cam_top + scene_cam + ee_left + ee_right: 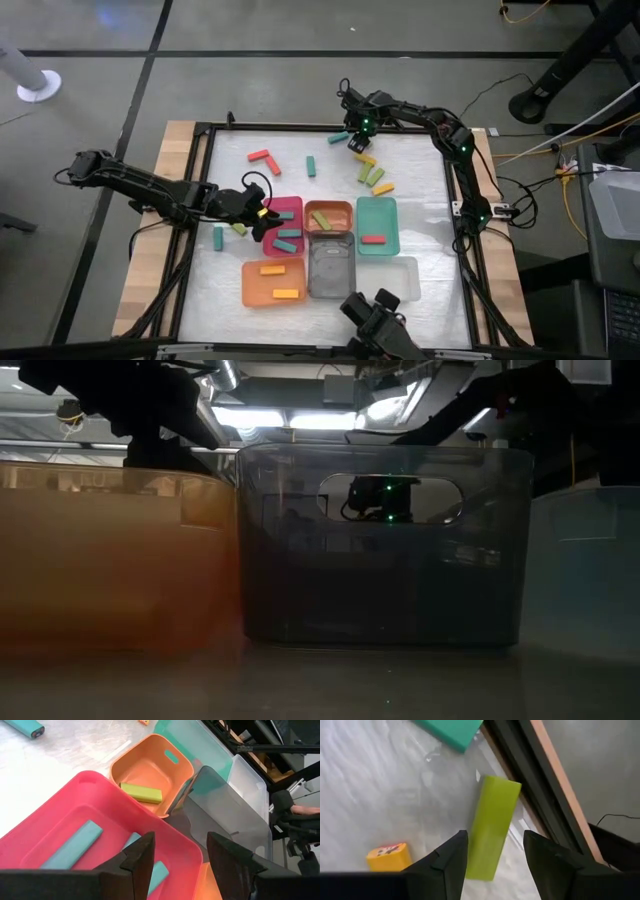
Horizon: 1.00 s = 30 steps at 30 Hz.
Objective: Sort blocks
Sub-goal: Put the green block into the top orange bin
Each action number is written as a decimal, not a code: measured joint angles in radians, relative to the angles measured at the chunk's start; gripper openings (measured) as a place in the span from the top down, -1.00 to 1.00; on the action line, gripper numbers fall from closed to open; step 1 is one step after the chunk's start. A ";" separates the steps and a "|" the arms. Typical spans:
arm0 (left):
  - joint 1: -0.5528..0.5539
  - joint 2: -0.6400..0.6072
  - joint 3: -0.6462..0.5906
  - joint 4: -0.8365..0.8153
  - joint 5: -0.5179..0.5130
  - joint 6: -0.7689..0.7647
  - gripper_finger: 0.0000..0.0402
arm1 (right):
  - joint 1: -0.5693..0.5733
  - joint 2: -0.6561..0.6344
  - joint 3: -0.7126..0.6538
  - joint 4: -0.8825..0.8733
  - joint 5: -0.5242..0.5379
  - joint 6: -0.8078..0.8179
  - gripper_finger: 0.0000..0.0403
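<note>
My left gripper (262,216) (180,857) hangs open over the pink tray (290,212), which holds teal blocks (72,847). My right gripper (357,140) (495,852) is open at the table's far edge. Its fingers stand on either side of one end of a lime green block (495,825) lying flat on the table; I cannot tell whether they touch it. A teal block (450,730) and a yellow-orange block (387,856) lie close by. More red (264,157), teal (311,165), lime (365,173) and yellow-orange (383,188) blocks lie loose on the table.
Several trays sit side by side near the table's middle: a small orange one (329,206) with a lime block, a teal one (377,212) with a red block, an orange one (262,292) with yellow-orange blocks, a grey one (331,275) and a clear one (400,280). The table's black frame (520,785) runs beside my right gripper.
</note>
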 joint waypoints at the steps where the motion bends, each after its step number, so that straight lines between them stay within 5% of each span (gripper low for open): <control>1: 0.000 0.000 0.000 0.000 0.000 0.000 0.16 | 0.000 0.000 -0.009 0.011 0.000 0.000 0.04; 12: 0.000 0.000 0.000 0.000 0.000 0.009 0.16 | -0.013 -0.005 -0.076 0.038 -0.078 0.003 0.06; 20: 0.000 -0.022 0.000 0.001 0.000 0.008 0.16 | -0.011 -0.006 -0.076 0.029 -0.080 -0.001 0.55; 30: -0.001 -0.154 0.000 -0.054 0.003 0.008 0.16 | -0.013 0.002 -0.004 -0.085 -0.215 -0.002 0.55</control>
